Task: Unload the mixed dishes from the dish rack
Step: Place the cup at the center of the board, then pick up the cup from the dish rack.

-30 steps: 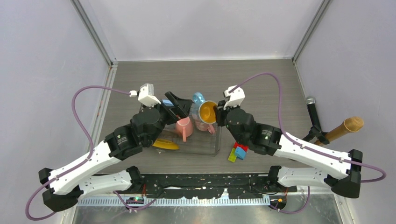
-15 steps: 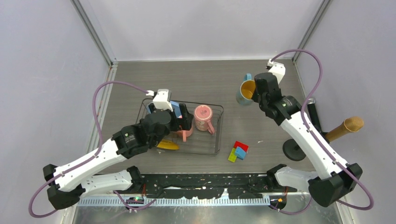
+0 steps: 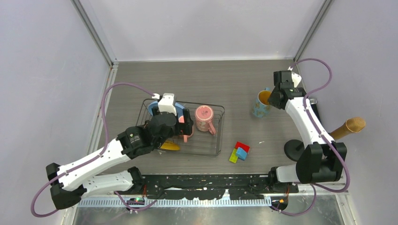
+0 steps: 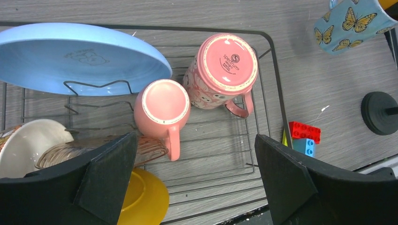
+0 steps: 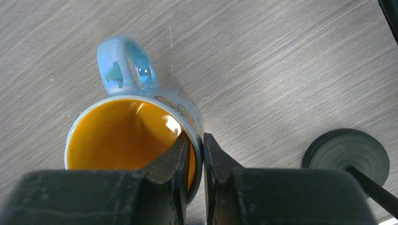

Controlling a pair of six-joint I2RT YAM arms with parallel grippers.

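Right fingers (image 5: 184, 151), clenched on the blue mug (image 5: 117, 136) rim, needed to seat it flat on the worktop (image 5: 281, 56) before releasing; left fingers (image 4: 115, 161) hung spread wide.

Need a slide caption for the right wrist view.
Right tool shut on the rim of the blue mug with orange inside, handle on the far side, grey table beneath.
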